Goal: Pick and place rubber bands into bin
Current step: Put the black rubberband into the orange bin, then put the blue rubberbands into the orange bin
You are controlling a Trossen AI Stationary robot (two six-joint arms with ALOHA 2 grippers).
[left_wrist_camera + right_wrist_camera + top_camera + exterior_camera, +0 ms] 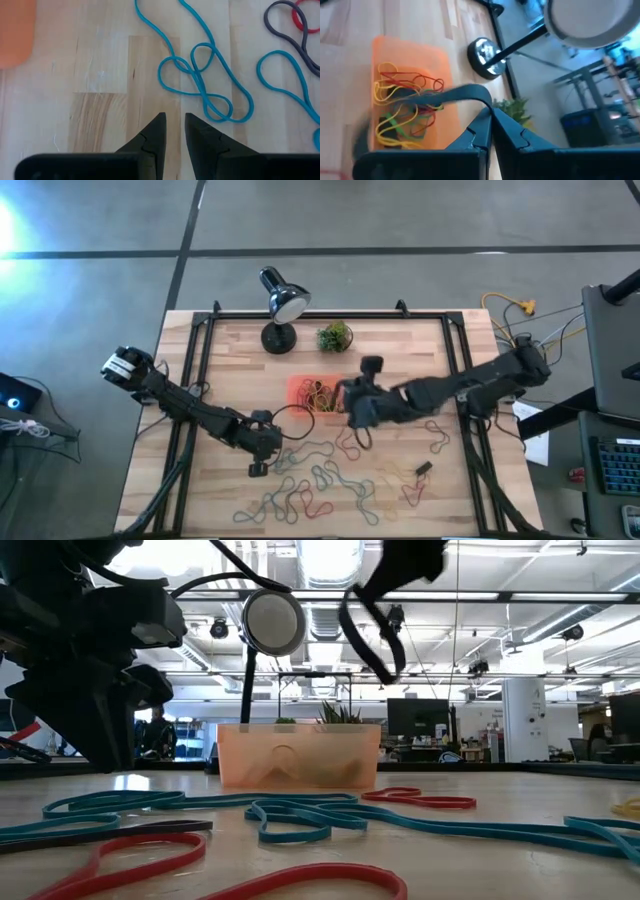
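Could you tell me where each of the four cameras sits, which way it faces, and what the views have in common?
High view: above the table, looking straight down; both arms, the left gripper and the right gripper by the orange bin.
Low view: at tabletop height, looking level across the rubber bands to the bin and desk lamp.
Left wrist view: looks down past its slightly parted fingers at a blue band.
Right wrist view: looks past shut fingers pinching a dark band over the bin.
Shared: bin and lamp show in the high, low and right wrist views.
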